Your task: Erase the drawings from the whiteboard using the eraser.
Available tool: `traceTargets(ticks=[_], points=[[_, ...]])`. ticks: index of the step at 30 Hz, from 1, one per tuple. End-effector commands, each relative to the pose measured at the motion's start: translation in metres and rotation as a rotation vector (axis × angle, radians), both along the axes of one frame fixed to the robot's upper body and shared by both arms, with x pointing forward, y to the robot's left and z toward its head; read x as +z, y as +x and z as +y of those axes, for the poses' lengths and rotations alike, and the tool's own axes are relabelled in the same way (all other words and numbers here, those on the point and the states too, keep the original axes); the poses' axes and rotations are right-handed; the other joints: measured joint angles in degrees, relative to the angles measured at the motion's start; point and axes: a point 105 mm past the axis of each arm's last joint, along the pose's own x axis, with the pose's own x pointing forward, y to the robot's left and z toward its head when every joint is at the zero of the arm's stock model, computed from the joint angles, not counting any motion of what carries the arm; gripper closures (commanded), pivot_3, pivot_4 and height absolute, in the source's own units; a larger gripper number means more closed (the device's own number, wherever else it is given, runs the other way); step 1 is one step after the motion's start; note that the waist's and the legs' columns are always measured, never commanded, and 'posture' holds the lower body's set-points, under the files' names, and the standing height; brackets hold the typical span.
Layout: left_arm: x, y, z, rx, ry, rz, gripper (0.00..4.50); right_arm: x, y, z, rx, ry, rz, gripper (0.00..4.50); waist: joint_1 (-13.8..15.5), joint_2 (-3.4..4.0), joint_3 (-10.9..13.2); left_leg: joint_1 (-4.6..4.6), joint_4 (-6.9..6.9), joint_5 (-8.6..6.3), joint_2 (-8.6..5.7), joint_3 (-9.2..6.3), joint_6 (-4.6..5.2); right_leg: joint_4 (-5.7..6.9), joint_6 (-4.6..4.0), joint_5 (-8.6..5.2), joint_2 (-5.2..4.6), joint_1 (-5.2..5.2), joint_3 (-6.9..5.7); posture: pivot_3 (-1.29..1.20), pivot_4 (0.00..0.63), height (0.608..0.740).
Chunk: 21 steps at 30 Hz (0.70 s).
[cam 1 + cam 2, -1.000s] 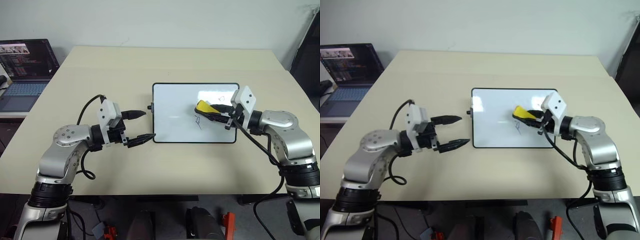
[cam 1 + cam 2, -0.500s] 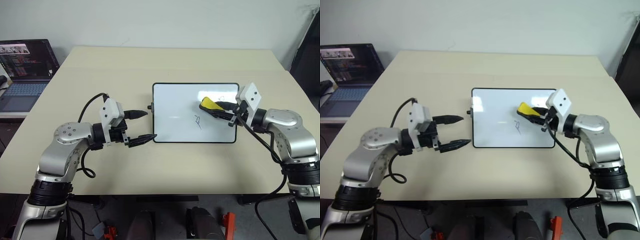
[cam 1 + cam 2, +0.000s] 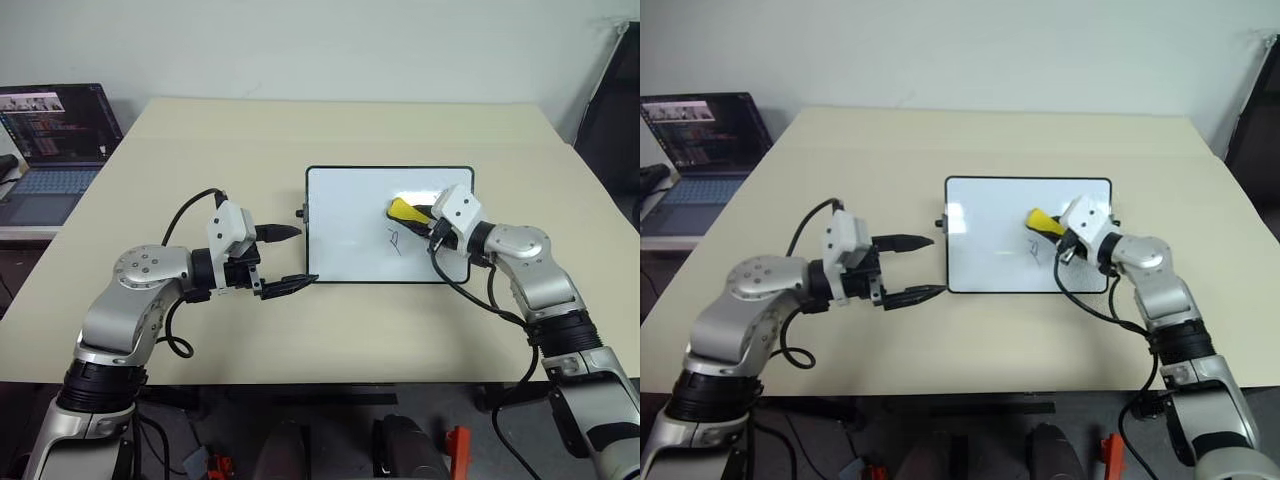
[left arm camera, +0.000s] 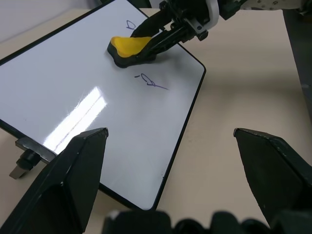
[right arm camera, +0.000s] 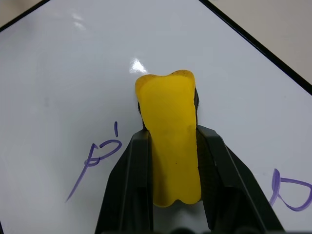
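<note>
The wiping step is in hand. On the table (image 3: 300, 340), the whiteboard (image 3: 350, 215) lies near the middle, toward the right edge, and two of the drawings remain: one (image 5: 95, 161) just beside the eraser (image 3: 403, 209), another (image 5: 287, 192) on its other side. Next, I judge, the eraser must press flat and sweep across each mark. The right claw (image 3: 425, 215) is clamped on the eraser, over the board's right half. The left claw (image 3: 285, 258) gapes wide, holding nothing, beside the board's left edge.
</note>
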Motion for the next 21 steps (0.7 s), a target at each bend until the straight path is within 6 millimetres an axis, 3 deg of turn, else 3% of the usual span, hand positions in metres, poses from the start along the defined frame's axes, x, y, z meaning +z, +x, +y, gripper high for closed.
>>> traceTargets(ticks=[1,4,9,14,19,21], points=[[0.010,-0.002,-0.001,-0.014,0.012,-0.042,0.00,-0.050,-0.012,-0.002,0.031,-0.123,0.143,3.64,-0.02,-0.07,-0.05,0.08,0.01,0.02,0.00,0.00,0.03,0.03,0.04,0.02,0.02,0.05,0.01,0.00,0.150,0.740],[0.010,-0.003,0.001,-0.008,0.015,-0.039,0.00,-0.077,-0.032,0.009,0.112,-0.163,0.231,3.64,-0.03,-0.12,-0.10,0.72,-0.01,0.04,0.07,0.00,0.06,-0.04,0.10,-0.07,0.09,0.69,0.02,0.00,0.150,0.740],[0.009,-0.003,0.002,-0.005,0.018,-0.036,0.00,-0.082,-0.039,0.013,0.133,-0.170,0.258,3.64,-0.80,-0.12,-0.09,1.14,-0.01,0.04,0.10,0.06,0.06,-0.04,-0.15,-0.19,0.10,1.04,0.12,0.00,0.150,0.740],[0.008,-0.002,0.001,-0.006,0.021,-0.036,0.00,-0.056,-0.019,0.006,0.053,-0.108,0.162,3.64,-0.91,-0.12,-0.09,1.13,0.01,0.07,0.10,0.06,0.09,-0.04,-0.11,-0.13,0.12,1.03,0.13,0.00,0.150,0.740],[0.009,-0.001,0.001,-0.010,0.020,-0.037,0.00,-0.025,0.012,-0.019,-0.131,-0.094,0.004,3.64,-1.12,-0.12,-0.09,1.14,0.03,0.11,0.10,0.11,0.14,-0.04,-0.12,-0.06,0.12,1.01,0.18,0.00,0.150,0.740],[0.009,-0.001,0.000,-0.011,0.018,-0.037,0.00,-0.024,0.016,-0.020,-0.150,-0.083,-0.010,3.64,-1.11,-0.12,-0.09,1.14,0.04,0.12,0.09,0.11,0.15,-0.04,-0.13,-0.05,0.12,1.02,0.19,0.00,0.150,0.740]])
